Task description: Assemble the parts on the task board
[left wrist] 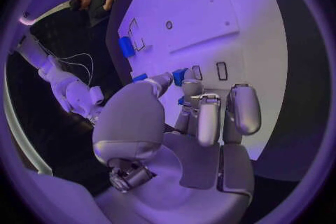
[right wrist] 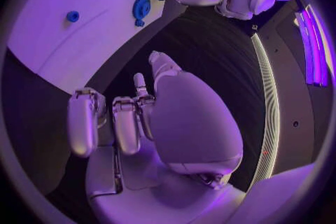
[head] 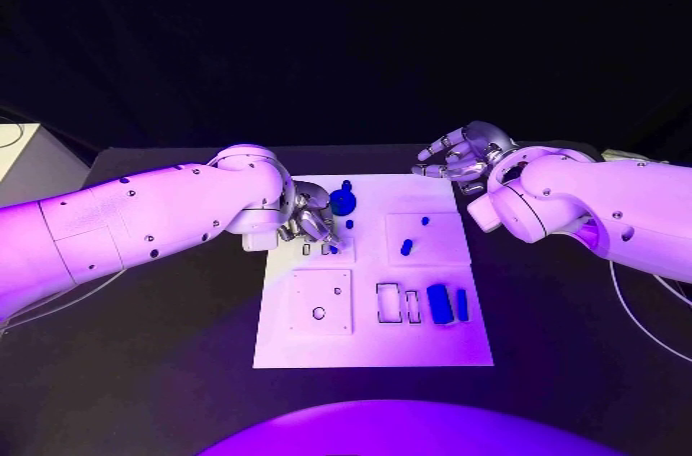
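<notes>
Two white arms reach in over the black surface in the head view, one from each side of the white task board. The left hand sits low over the board's far left part, fingers bent down among small blue parts beside a round blue part. The right hand hovers off the board's far right corner — fingers apart, grasping nothing. Two blue pegs stand on the right plate; a blue block and a slimmer blue bar lie near the front slots.

The left wrist view shows the left hand with its thumb and a fingertip still apart over a small blue part; another blue block lies farther along.

The right wrist view has the right hand curled loosely and holding nothing over the dark surface — beyond it the round blue part on the board.
</notes>
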Action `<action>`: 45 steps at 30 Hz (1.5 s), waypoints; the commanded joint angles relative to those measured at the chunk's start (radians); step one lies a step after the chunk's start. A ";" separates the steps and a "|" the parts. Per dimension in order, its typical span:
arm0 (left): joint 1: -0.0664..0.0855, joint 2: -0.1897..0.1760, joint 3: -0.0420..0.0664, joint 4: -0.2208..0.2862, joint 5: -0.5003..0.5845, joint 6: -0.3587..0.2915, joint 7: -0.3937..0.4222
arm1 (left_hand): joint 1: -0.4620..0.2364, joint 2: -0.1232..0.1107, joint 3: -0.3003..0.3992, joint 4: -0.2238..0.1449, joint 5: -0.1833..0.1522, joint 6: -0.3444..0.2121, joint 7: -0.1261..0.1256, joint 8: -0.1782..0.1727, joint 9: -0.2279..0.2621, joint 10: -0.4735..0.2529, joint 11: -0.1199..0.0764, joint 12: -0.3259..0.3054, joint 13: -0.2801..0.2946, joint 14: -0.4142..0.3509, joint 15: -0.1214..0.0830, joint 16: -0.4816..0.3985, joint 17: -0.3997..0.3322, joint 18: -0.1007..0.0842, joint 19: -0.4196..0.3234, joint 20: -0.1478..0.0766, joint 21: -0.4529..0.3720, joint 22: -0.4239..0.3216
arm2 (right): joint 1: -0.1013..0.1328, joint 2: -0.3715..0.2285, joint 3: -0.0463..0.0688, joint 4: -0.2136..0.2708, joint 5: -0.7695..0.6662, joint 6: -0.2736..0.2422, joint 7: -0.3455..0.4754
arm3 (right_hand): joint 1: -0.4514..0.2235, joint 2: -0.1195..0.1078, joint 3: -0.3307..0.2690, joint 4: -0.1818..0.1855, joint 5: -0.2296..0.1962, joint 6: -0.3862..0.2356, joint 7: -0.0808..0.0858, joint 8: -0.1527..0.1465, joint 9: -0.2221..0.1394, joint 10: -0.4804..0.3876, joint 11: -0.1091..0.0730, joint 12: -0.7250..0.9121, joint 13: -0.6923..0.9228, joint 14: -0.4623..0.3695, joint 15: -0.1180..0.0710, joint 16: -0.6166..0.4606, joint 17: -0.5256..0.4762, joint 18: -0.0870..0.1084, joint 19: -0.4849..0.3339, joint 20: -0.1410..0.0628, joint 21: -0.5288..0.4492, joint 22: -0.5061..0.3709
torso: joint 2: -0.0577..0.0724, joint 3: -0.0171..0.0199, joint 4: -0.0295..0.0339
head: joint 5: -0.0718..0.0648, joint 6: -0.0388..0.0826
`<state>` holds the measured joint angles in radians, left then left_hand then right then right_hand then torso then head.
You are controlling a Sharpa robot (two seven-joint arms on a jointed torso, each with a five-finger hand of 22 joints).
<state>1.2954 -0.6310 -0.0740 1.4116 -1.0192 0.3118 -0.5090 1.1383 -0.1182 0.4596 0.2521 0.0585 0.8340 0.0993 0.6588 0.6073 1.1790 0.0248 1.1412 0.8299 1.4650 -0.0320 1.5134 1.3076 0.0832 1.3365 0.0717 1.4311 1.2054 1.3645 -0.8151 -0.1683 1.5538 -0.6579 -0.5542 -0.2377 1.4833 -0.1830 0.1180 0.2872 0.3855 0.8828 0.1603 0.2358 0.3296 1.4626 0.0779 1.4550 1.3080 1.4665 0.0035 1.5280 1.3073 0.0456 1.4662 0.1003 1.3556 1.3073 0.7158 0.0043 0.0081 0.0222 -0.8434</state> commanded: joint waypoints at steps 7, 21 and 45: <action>0.001 -0.006 0.000 0.006 0.053 0.000 0.005 | 0.070 0.013 0.194 -0.098 -0.003 -0.004 -0.017 0.000 0.042 -0.007 -0.016 -0.022 -0.026 0.068 -0.017 0.007 0.163 -0.007 0.001 -0.011 0.008 0.006 | 0.000 0.001 0.000 0.000 -0.004 0.031 -0.007 | -0.009 -0.005 0.006 0.001 0.007 -0.008 0.001 0.005 -0.001 -0.006 -0.002 -0.002 0.144 0.080 -0.005 -0.002 0.169 0.007 0.010 -0.001 -0.007 0.114 | -0.001 -0.0008 0.0009 | -0.002 -0.002; 0.000 -0.043 0.001 0.044 0.112 -0.093 0.004 | -0.055 -0.014 0.499 -0.260 -0.001 -0.012 -0.027 0.087 0.197 0.026 -0.026 0.009 0.016 0.075 -0.025 0.015 0.180 -0.007 0.003 -0.019 0.012 0.014 | -0.001 0.000 -0.002 -0.006 -0.007 0.053 -0.014 | -0.009 -0.004 0.009 0.001 0.009 -0.008 0.001 0.007 0.000 -0.007 -0.003 -0.003 0.144 0.079 -0.005 -0.003 0.167 0.007 0.009 0.000 -0.010 0.111 | -0.002 0.0007 0.0024 | -0.003 0.000; -0.004 -0.103 -0.027 0.112 0.049 -0.237 -0.005 | -0.169 -0.059 0.573 -0.336 0.248 0.048 -0.058 0.126 0.255 0.114 -0.057 0.069 0.097 0.104 -0.054 0.054 0.257 -0.017 0.042 -0.045 0.032 0.062 | -0.002 -0.005 -0.004 -0.013 -0.007 0.062 -0.015 | -0.011 -0.003 0.011 0.001 0.010 -0.008 0.001 0.008 0.000 -0.008 -0.003 -0.003 0.143 0.078 -0.004 -0.005 0.164 0.008 0.007 0.000 -0.014 0.109 | 0.000 0.0013 0.0014 | 0.013 -0.012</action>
<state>1.2929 -0.7338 -0.0997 1.5181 -0.9308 0.1298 -0.5129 0.9737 -0.1815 0.8527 0.1031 0.3019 0.8483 0.0699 0.7798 0.7762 1.2841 -0.0324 1.2062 0.9252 1.4671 -0.0769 1.5638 1.3075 0.0832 1.3741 0.0271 1.4589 1.2658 1.3629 -0.8194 -0.1724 1.5417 -0.6586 -0.5086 -0.2580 1.4792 -0.1871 0.1233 0.2869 0.3894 0.8829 0.1603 0.2397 0.3295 1.4626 0.0779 1.4550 1.3075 1.4665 0.0035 1.5280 1.3073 0.0456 1.4662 0.1003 1.3446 1.3077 0.7150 0.0059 0.0105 0.0327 -0.8531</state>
